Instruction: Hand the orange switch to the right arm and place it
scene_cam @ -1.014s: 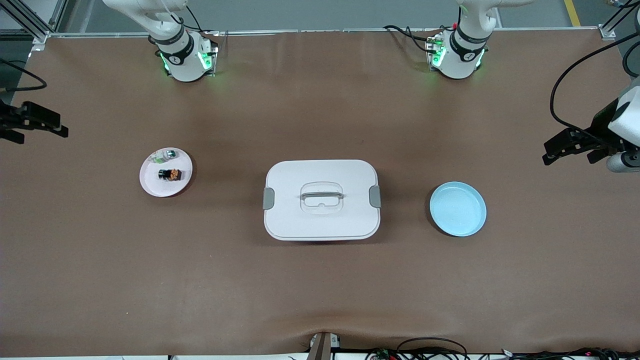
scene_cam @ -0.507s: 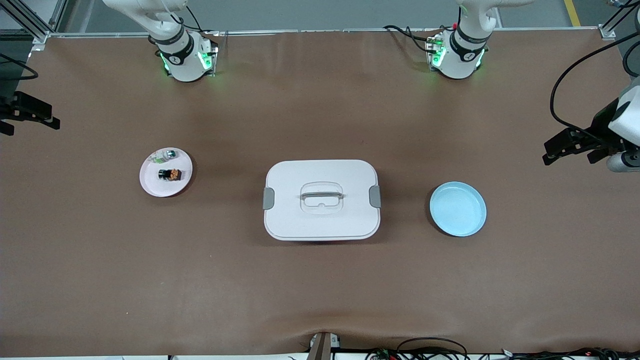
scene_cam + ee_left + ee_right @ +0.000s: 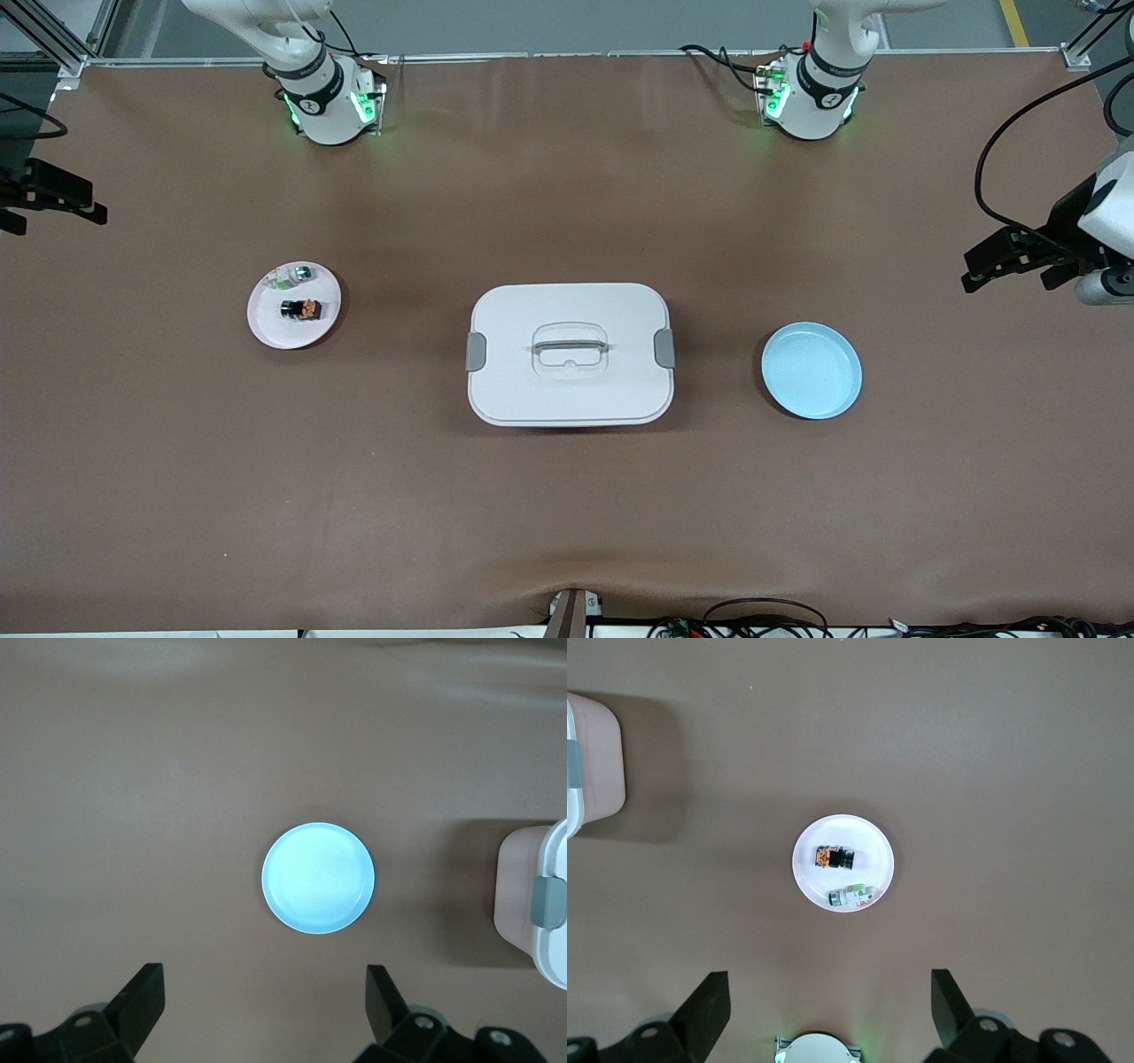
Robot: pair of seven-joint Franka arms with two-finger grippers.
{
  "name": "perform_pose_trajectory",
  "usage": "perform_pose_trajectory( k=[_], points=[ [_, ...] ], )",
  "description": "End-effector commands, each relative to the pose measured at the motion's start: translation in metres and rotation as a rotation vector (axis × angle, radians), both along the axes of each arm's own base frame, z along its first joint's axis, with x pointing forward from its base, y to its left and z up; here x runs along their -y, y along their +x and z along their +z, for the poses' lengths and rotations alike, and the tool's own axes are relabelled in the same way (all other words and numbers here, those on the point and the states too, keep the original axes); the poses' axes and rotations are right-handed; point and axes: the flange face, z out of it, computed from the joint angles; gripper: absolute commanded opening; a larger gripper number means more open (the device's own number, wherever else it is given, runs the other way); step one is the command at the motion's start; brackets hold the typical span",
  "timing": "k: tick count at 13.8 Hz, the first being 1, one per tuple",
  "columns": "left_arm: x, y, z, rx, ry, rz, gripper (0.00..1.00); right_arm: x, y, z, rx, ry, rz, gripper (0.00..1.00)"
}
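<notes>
both grippers' fingers (image 3: 142, 1001) spread wide; orange switch (image 3: 301, 308) shows no legible writing

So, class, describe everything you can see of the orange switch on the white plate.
The orange switch is a tiny black rectangular block with a bright orange part at one end. It lies flat on the small white plate, toward the right arm's end of the table. A small clear-green-and-silver piece shares the plate, apart from it and farther from the front camera. No gripper touches it.
</notes>
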Motion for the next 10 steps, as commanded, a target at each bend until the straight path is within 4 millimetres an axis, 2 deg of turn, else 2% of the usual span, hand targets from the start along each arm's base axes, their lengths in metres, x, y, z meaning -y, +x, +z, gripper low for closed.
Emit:
perform_pose_trajectory(
  k=[1, 10],
  points=[
    [0.001, 0.0, 0.005, -0.005, -0.005, -0.013, 1.0, 0.004, -0.005, 0.007, 0.004, -0.001, -0.023, 1.0],
    [-0.005, 0.001, 0.002, -0.011, 0.0, -0.009, 1.0, 0.003, 0.006, 0.014, 0.094, -0.009, -0.023, 1.0]
  ],
)
